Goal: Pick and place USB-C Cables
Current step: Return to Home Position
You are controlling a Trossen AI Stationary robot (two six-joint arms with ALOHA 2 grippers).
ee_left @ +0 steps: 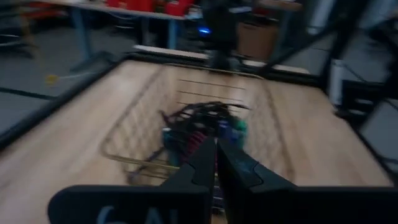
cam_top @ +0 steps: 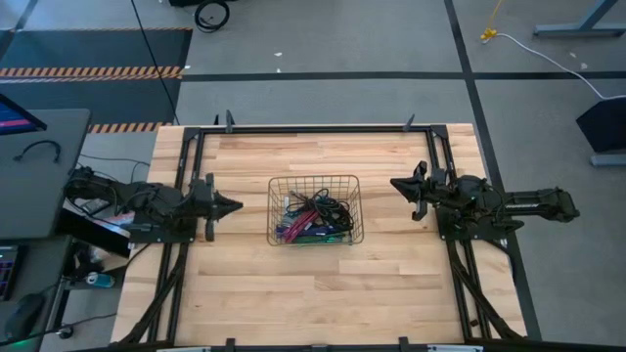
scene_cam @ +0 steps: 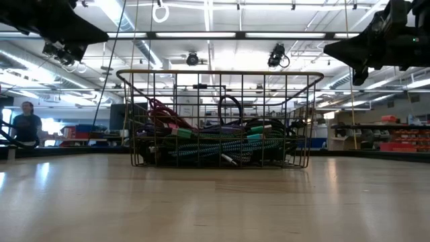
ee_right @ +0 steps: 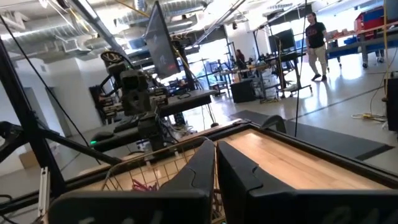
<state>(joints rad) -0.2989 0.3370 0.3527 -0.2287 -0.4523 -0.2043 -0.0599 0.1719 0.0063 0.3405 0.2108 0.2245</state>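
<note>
Nearest the overhead lens are the two arms: the left gripper (cam_top: 233, 205) sits off the left side of the wire basket (cam_top: 315, 179) and the right gripper (cam_top: 396, 184) off its right, neither touching it. The USB-C Cables (cam_top: 311, 223) all lie inside, heaped in the near half, with none on the table (cam_top: 323, 293). At table height bare wood comes first, then the basket. Black, magenta, purple, teal and green strands form one low tangle, with two loops arching up but staying below the rim. From the left wrist, its fingers (ee_left: 200, 167) are pressed together on nothing and aim straight at the basket. The right wrist's fingers (ee_right: 200, 167) are likewise closed and empty. My worry is that a low swing by either arm could clip the light wire rim and shove the basket. A loop poking through the mesh might also snag and drag the heap.
</note>
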